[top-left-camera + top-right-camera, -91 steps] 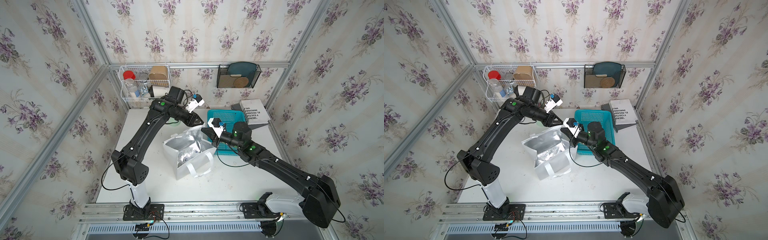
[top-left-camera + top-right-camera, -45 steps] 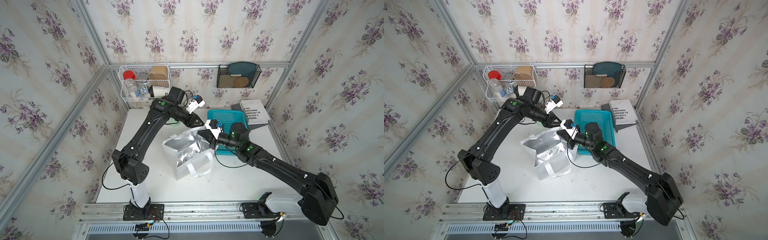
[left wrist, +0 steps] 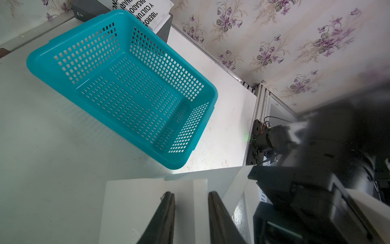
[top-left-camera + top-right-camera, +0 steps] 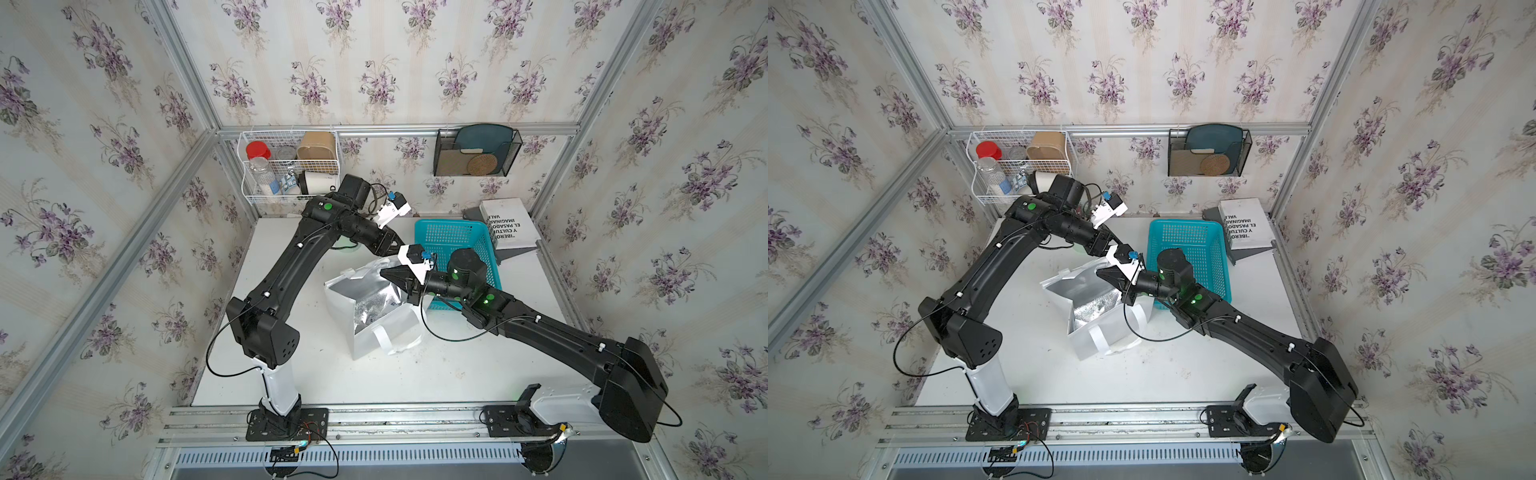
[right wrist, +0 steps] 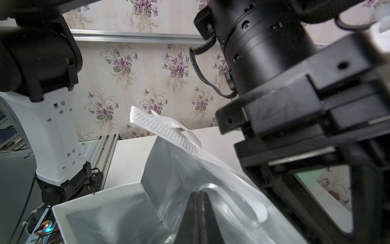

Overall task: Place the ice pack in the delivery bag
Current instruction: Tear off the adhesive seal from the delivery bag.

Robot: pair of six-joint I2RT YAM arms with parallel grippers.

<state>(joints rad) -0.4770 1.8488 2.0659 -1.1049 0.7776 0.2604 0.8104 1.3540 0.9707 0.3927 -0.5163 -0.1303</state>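
Note:
The delivery bag, white with silver foil lining, stands open mid-table in both top views. My right gripper is shut inside the bag's mouth, and a curled fold of the bag's foil-lined rim runs off its tips. At the bag's far rim my left gripper is open. Its fingers stand apart over the bag's white outer wall, with a white strap between them. The ice pack is out of view.
A turquoise perforated basket stands empty just right of the bag, with a book on a grey stand behind it. A wire basket and a black rack hang on the back wall. Something pale green shows under the left arm.
My right gripper has moved left, further over the bag's mouth, and the bag's rim has shifted slightly with it. The left jaws have narrowed a little.

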